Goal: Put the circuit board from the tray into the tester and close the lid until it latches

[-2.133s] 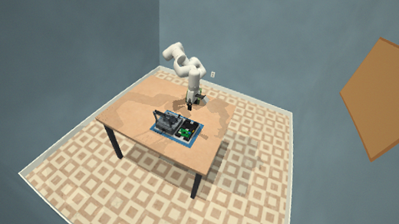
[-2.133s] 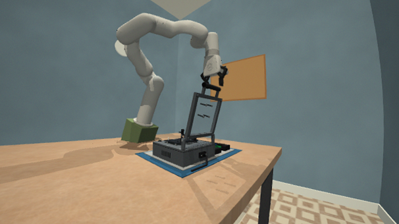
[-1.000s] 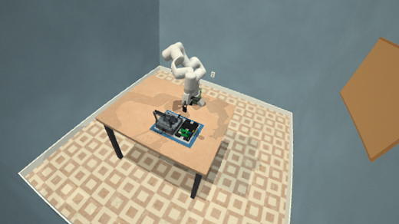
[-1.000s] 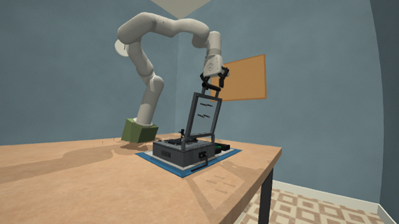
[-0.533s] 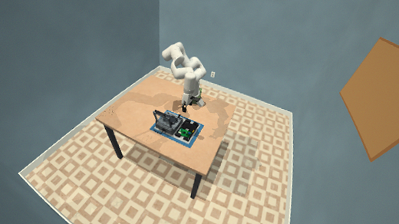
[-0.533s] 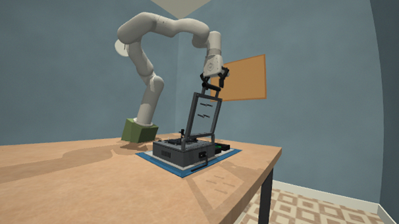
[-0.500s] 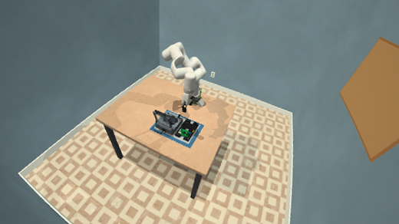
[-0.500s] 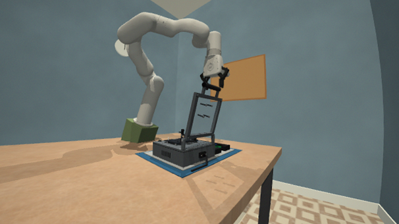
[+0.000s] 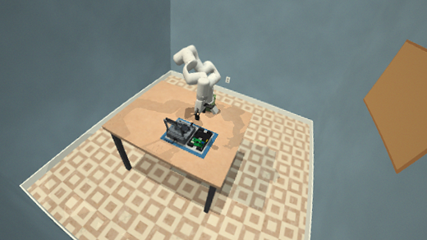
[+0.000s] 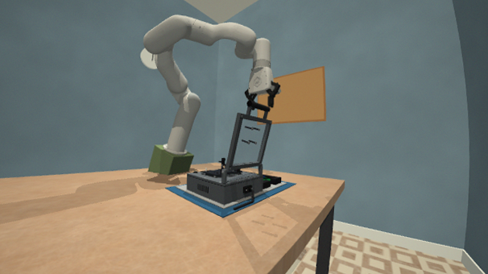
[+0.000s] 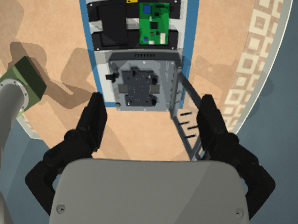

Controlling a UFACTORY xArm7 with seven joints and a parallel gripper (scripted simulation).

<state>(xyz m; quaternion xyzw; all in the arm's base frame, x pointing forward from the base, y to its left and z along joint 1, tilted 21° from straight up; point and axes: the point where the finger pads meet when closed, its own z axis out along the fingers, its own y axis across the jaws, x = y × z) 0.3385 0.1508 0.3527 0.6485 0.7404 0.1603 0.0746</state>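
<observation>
Colour rundown: green circuit board (image 11: 153,24) in a black tray (image 11: 113,24), dark grey tester (image 10: 220,186), all on a blue mat (image 10: 282,188). Tan wood-look tabletop (image 10: 101,227), white arm (image 10: 179,85) on an olive-green base (image 10: 170,160), black gripper (image 11: 152,125) fingers, beige-and-brown checkered floor (image 9: 163,227), slate-blue walls (image 9: 63,22).
</observation>
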